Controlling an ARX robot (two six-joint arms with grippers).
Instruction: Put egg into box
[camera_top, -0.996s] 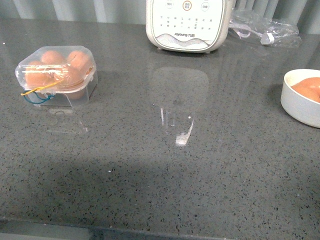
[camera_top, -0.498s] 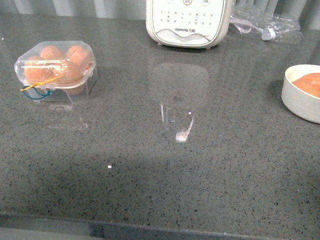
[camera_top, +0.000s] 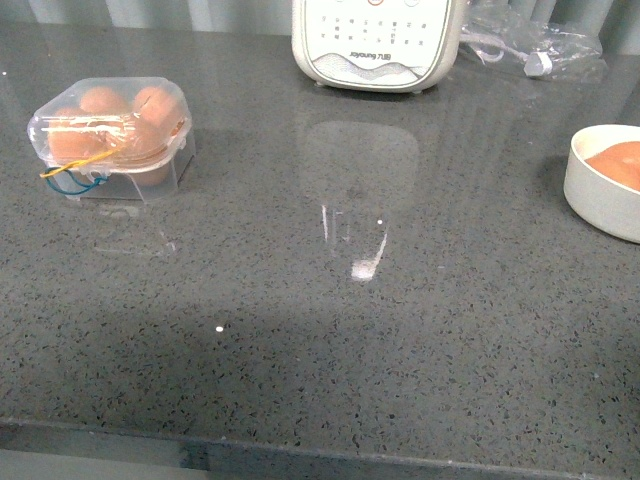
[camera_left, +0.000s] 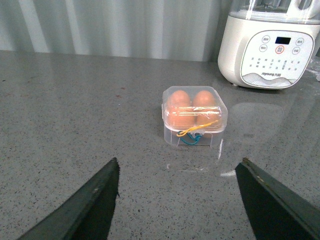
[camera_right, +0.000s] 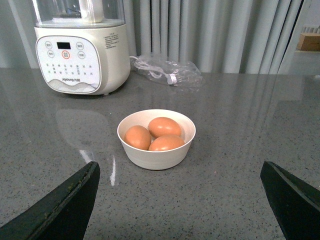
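The clear plastic box stands at the far left of the grey counter, lid shut, with several brown eggs inside and yellow and blue bands at its front. It also shows in the left wrist view. My left gripper is open and empty, well short of the box. Three brown eggs lie in a round white bowl at the right, also seen in the front view. My right gripper is open and empty, short of the bowl. Neither gripper shows in the front view.
A white kitchen appliance stands at the back middle of the counter, also in the right wrist view. A clear plastic bag with a cord lies at the back right. The counter's front edge runs along the bottom.
The front view has shifted slightly, so everything sits a little higher in the picture. Nothing on the counter has moved.
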